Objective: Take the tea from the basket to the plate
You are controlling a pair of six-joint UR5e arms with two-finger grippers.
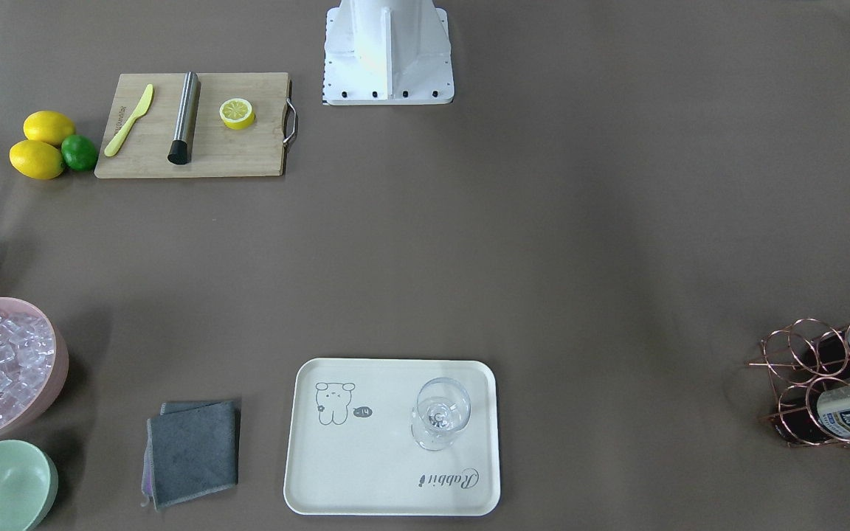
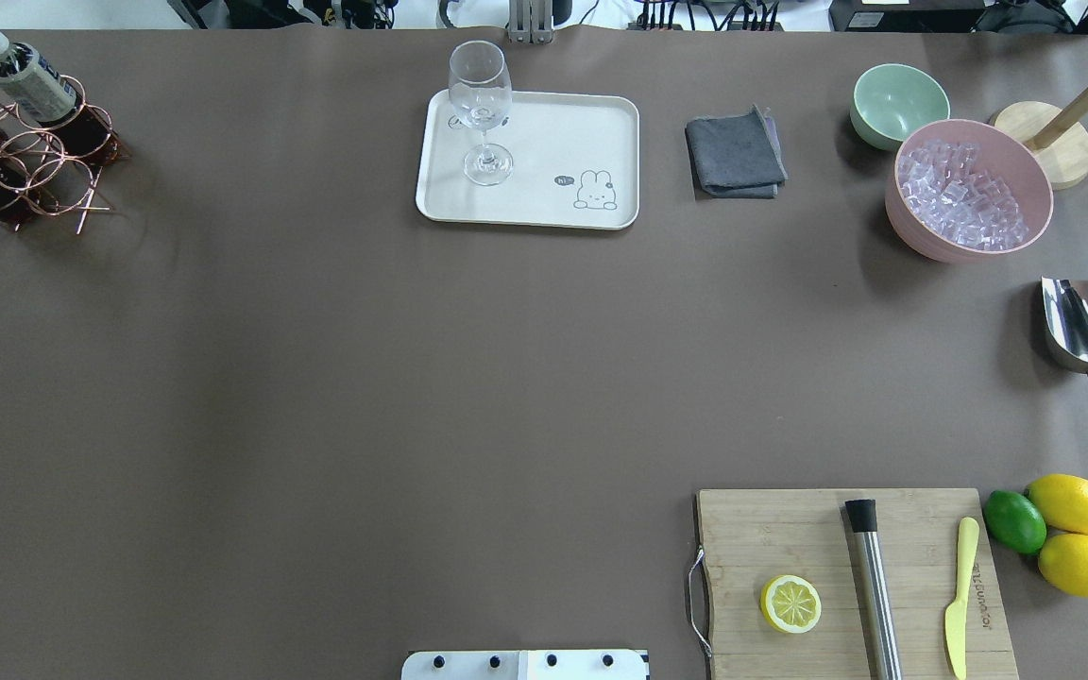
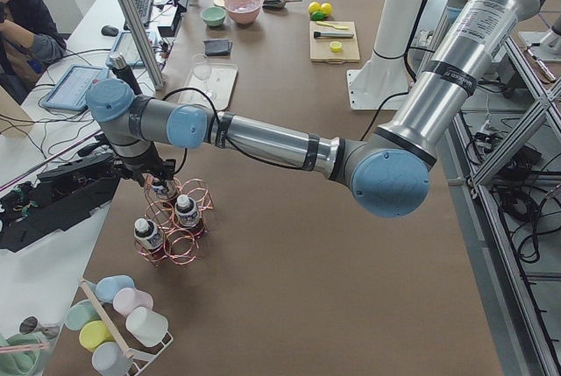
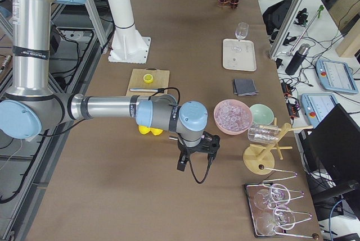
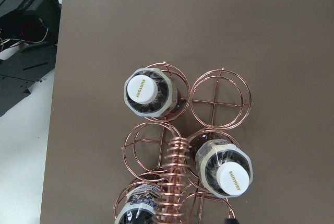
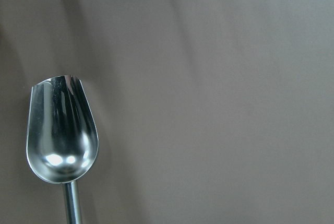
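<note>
Three tea bottles (image 5: pixel 142 89) stand upright in separate ring cells of the rose-gold wire basket (image 5: pixel 176 174), well apart from the cream tray (image 1: pixel 395 457). Two white caps read "SUNTORY"; the third bottle is cut off at the picture's edge and its label cannot be read. The tray bears the script "Rabbit" and holds a wine glass (image 1: pixel 440 417). The left gripper (image 3: pixel 159 185) is closing around the basket's upright handle. The right gripper (image 4: pixel 195 159) hangs over a steel scoop (image 6: pixel 61 130). I cannot tell how far the left gripper is open; the right one is fully open.
</note>
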